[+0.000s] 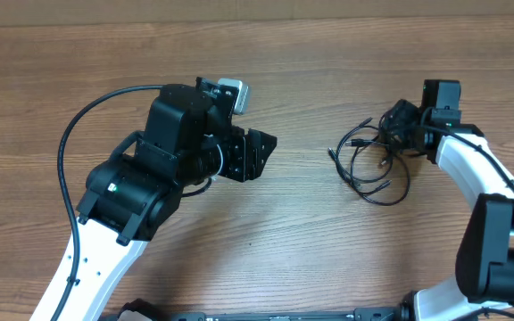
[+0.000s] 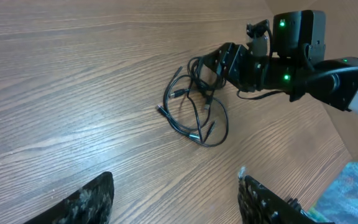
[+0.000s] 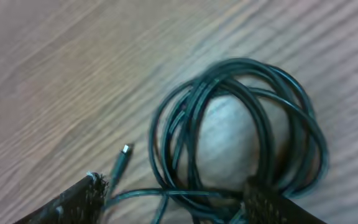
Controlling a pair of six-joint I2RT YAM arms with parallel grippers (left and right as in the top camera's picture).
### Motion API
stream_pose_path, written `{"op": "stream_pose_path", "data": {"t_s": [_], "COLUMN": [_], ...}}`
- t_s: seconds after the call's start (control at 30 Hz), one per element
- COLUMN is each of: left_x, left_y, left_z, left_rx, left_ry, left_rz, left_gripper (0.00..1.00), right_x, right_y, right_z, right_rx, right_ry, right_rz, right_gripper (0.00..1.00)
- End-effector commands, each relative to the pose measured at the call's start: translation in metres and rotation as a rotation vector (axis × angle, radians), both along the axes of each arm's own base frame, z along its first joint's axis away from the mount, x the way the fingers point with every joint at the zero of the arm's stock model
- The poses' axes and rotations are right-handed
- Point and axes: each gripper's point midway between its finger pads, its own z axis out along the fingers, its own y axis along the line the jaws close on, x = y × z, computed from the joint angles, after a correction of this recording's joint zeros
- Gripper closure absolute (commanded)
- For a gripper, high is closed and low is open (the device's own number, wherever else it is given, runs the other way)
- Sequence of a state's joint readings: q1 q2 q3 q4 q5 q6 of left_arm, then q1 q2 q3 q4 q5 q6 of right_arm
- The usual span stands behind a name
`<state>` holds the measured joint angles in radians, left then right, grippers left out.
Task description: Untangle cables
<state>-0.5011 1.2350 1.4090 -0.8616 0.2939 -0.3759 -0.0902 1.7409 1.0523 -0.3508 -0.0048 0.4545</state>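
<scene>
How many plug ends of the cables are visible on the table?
At least 5 plugs, as the left wrist view shows the cables: one upper left, one far left, one in the middle, two lowest. More may hide under the right gripper.

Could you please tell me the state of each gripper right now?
Left gripper: open, empty.
Right gripper: open above the cables, not clamped on them.

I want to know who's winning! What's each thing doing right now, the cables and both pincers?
cables: tangled in loops, lying on the table.
cable plug: loose, resting on the table.
left pincer: open, empty, apart from the cables.
right pincer: open above cable strands.
</scene>
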Motion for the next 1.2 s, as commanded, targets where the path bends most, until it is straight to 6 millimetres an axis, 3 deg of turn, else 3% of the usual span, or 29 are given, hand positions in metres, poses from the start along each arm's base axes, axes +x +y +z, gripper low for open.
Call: {"op": "stream_pose_path", "data": {"t_s": [0.0,0.7,0.8,1.0,1.17], "left_x": [0.008,0.016,0.017,0.016,0.016], "left_y": [0.004,-0.001,-0.001,-0.001,-0.001], "left_z": [0.001,-0.017,-0.017,-0.017,-0.017], "left_rx": [0.002,0.027,0.027,0.027,0.027], "left_ry": [0.003,0.048,0.048,0.05,0.05], "left_rz": [0.033,0.033,0.033,0.033,0.032], "left_gripper": [0.36,0.35,0.35,0.39,0.43], "right_x": [0.01,0.032,0.032,0.032,0.036], "right_y": [0.003,0.013,0.014,0.016,0.042], "right_z": [-0.007,-0.073,-0.082,-0.086,-0.077], "right_rx": [0.011,0.074,0.082,0.093,0.198], "right_ry": [-0.027,-0.021,-0.011,-0.007,-0.048], "right_rz": [0.026,0.06,0.064,0.071,0.189], "right_gripper": [0.3,0.31,0.43,0.96,0.96]}}
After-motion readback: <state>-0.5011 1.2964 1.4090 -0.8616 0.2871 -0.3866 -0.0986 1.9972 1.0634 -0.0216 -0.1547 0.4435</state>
